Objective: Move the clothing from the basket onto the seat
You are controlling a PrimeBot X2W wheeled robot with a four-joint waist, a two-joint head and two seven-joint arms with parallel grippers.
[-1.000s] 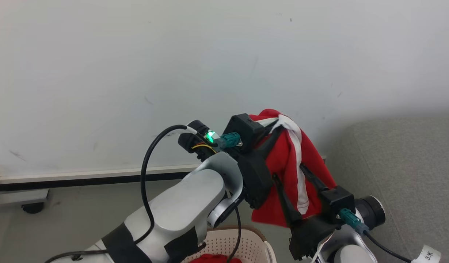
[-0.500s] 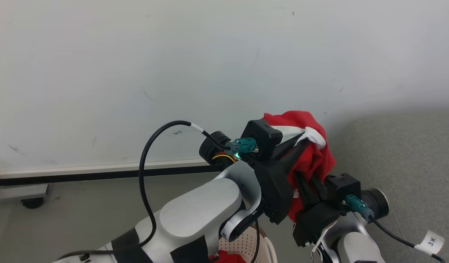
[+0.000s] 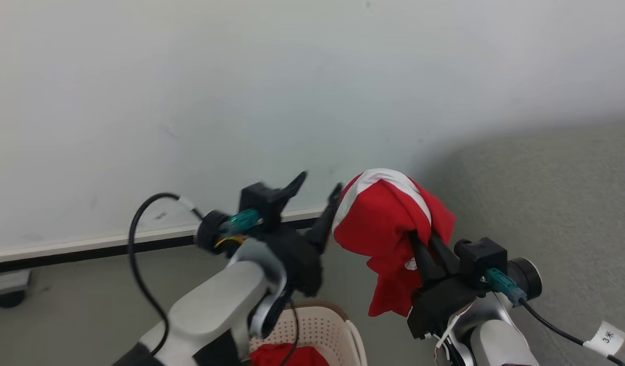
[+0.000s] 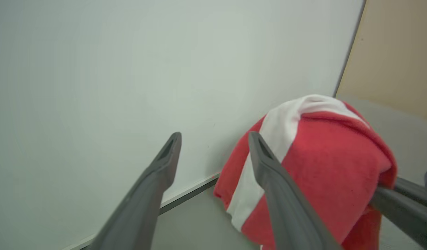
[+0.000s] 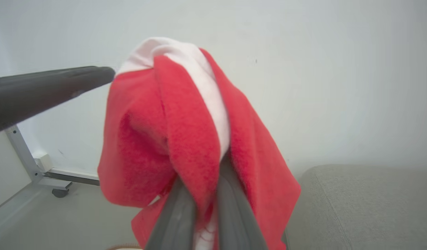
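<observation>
OK, R hand (image 3: pixel 424 249) pinching soft red white-striped garment (image 3: pixel 383 218), L hand (image 3: pixel 320 183) wide, empty; carry beside grey fabric seat (image 3: pixel 546 203).

My head view gives me a plain white wall (image 3: pixel 190 76), evenly lit, with a white skirting (image 3: pixel 88 243) and dark strip meeting grey floor (image 3: pixel 88 305). Right wrist view, eight o'clock: a white frame leg (image 5: pixel 24 154) on a caster (image 5: pixel 60 192).

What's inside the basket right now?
Red clothing lies inside the basket, at the head view's bottom edge. The left arm and the picture's edge hide the rest, so how much remains cannot be told.
</observation>
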